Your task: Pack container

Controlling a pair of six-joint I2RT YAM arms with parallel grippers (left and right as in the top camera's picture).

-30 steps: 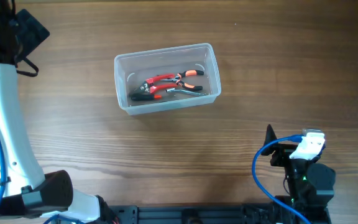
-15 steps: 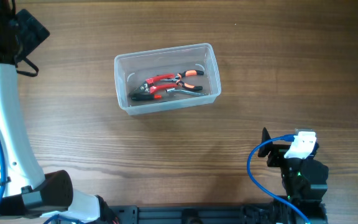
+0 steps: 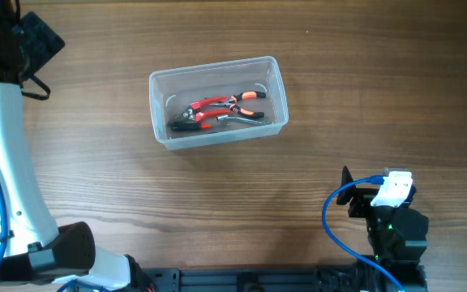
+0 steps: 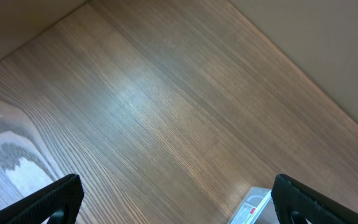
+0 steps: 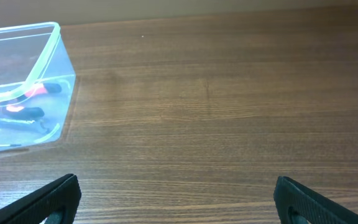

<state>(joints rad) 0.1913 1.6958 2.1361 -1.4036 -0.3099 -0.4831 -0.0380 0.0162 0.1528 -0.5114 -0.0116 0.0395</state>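
Note:
The container (image 3: 214, 66) is a clear plastic tub left of the table's middle. Inside it lie red-handled pliers (image 3: 203, 105) and an orange-handled tool (image 3: 246, 98) on a dark one. In the right wrist view the container (image 5: 47, 55) stands at the upper left with the tools (image 5: 18, 101) showing through its wall. One corner of the container (image 4: 254, 206) shows in the left wrist view. My left gripper (image 4: 179, 208) is open and empty, raised over bare wood. My right gripper (image 5: 178, 202) is open and empty, well to the right of the tub.
The left arm (image 3: 6, 146) runs along the table's left edge. The right arm (image 3: 392, 219) with a blue cable sits at the front right. Bare wood lies between the right arm and the tub.
The right arm has shifted slightly to the left and has held still for the last half second. The container, the tools and the left arm have not moved.

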